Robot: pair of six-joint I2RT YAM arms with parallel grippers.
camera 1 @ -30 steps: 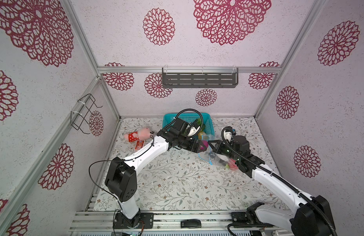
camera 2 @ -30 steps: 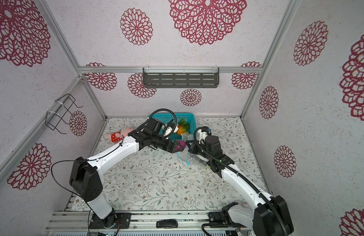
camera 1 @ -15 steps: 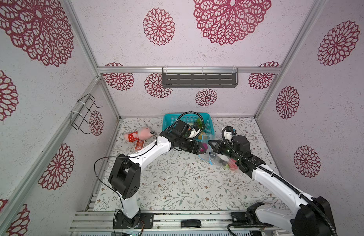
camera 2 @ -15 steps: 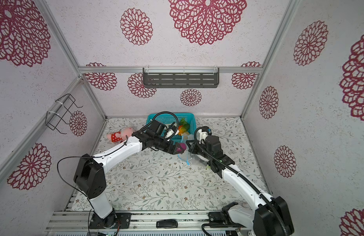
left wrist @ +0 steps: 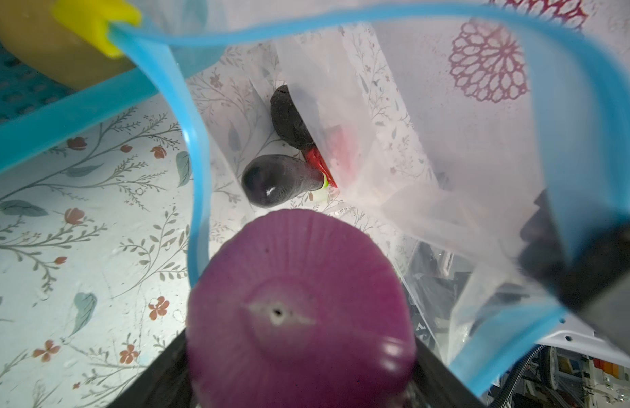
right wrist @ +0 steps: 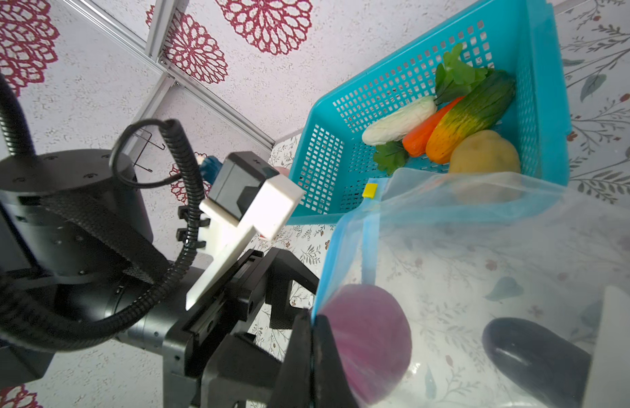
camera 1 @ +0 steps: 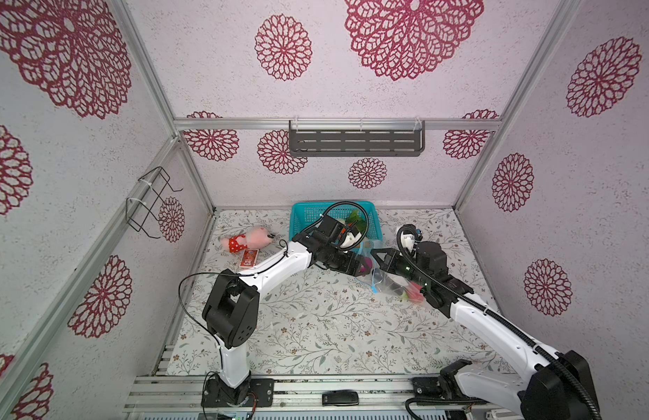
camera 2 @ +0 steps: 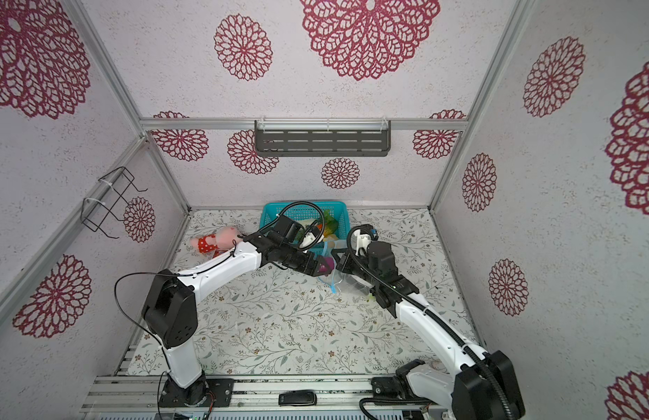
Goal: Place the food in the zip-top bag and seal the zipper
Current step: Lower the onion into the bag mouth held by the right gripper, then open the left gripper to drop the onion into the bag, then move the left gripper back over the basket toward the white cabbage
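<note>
Left gripper [camera 1: 363,268] first: spread wide around the purple onion [left wrist: 299,300], gripping it at the mouth of the zip-top bag [camera 1: 384,284], inside the loop of the zipper [left wrist: 197,169]. Facing it tip to tip, right gripper [camera 1: 377,255] pinched fully closed on the far side of that blue strip, holding the mouth up and open. Just past the onion, deeper in the bag: dark eggplant [left wrist: 281,181], red pepper [left wrist: 320,163] against its stem end, plus one more dark lump [left wrist: 288,118], can't ID. Yellow slider [left wrist: 94,28] at the strip's end, near the teal basket [camera 1: 304,215] right behind both claws. Sitting in the basket: white corn [right wrist: 398,122], carrot [right wrist: 421,137], green-to-orange gourd [right wrist: 472,111], yellow potato [right wrist: 483,152], green leaves [right wrist: 460,72]. Well off to the left claw's outer side, beside the left arm [camera 1: 279,265]: pink plush toy [camera 1: 247,240] with a small red packet [camera 1: 249,258] just beside it. Under everything, flat tabletop [camera 1: 315,327] with grey leaf-and-flower print. Back by the arm bases, small black device [camera 1: 340,399] on the front rail. Around it all, pale textured walls [camera 1: 388,91] with crimson rosettes, aluminium frame posts [camera 1: 153,83] at the corners, grey slotted shelf [camera 1: 355,142] on the back wall above the basket, black wire rack [camera 1: 150,203] on the wall beyond the plush. Versus a second ago: left gripper lowered, elbow block [camera 1: 231,314] nearer the claws, onion closer in to the bag mouth; no change in right arm [camera 1: 490,320], bag position, or either grip.
</note>
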